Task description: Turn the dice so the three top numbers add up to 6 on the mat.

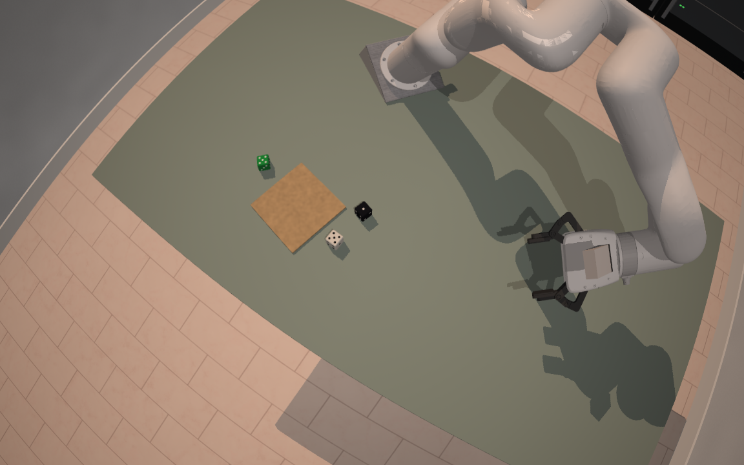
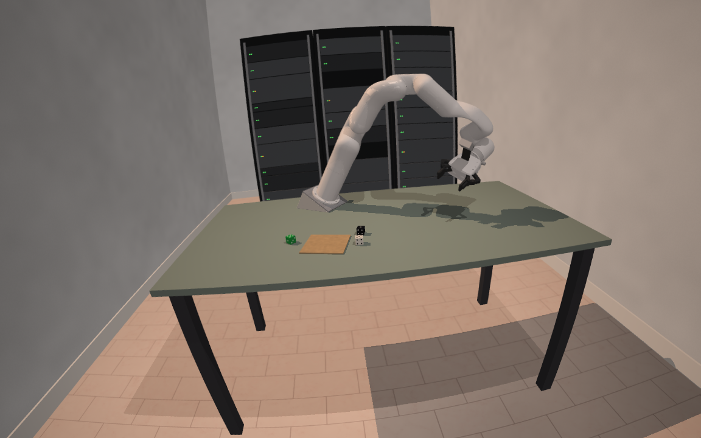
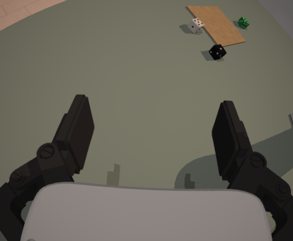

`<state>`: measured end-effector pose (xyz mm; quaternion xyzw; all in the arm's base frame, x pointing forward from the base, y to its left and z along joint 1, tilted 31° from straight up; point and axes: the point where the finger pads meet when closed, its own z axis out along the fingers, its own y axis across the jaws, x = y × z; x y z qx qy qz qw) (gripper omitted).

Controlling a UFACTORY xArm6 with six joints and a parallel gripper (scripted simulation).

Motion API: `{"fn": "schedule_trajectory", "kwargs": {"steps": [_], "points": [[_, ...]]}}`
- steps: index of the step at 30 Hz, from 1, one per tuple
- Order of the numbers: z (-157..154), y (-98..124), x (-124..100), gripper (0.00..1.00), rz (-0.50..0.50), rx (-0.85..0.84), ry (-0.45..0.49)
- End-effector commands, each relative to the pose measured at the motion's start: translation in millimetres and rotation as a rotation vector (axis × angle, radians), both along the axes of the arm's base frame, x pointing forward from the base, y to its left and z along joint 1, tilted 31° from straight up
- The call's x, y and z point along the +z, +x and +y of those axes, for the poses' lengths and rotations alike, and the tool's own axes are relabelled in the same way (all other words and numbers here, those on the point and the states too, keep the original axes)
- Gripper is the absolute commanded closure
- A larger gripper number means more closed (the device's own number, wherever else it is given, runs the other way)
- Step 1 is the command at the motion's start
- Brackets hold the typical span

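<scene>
A brown square mat (image 1: 298, 208) (image 2: 324, 244) (image 3: 220, 26) lies flat on the table. A green die (image 1: 263, 162) (image 2: 290, 239) (image 3: 243, 23) lies off the mat on its far-left side in the top view, with five pips on top. A white die (image 1: 334, 238) (image 2: 359, 239) (image 3: 195, 25) lies just off the opposite side, five on top. A black die (image 1: 363, 210) (image 2: 361, 229) (image 3: 217, 52) lies off the mat's right corner, one on top. My gripper (image 1: 533, 266) (image 2: 450, 182) (image 3: 154, 113) is open and empty, high above the table and well away from the dice.
The green-grey table (image 1: 421, 300) (image 2: 233, 261) bears the arm's base plate (image 2: 309, 202) at its back edge. The black and white dice stand near each other. Dark arm shadows fall across the table's right part. Black server racks (image 2: 282, 125) stand behind the table.
</scene>
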<state>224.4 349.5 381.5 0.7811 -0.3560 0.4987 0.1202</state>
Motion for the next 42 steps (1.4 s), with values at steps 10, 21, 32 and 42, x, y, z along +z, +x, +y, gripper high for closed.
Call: {"fn": "schedule_trajectory", "kwargs": {"steps": [10, 21, 32, 42], "points": [[0, 0, 1, 0.00, -0.001, 0.000, 0.004], [-2, 0, 1, 0.00, 0.000, -0.007, 0.011], [-58, 10, -25, 0.00, 0.006, -0.228, 0.224], [-116, 22, -51, 0.00, 0.016, -0.436, 0.433]]}}
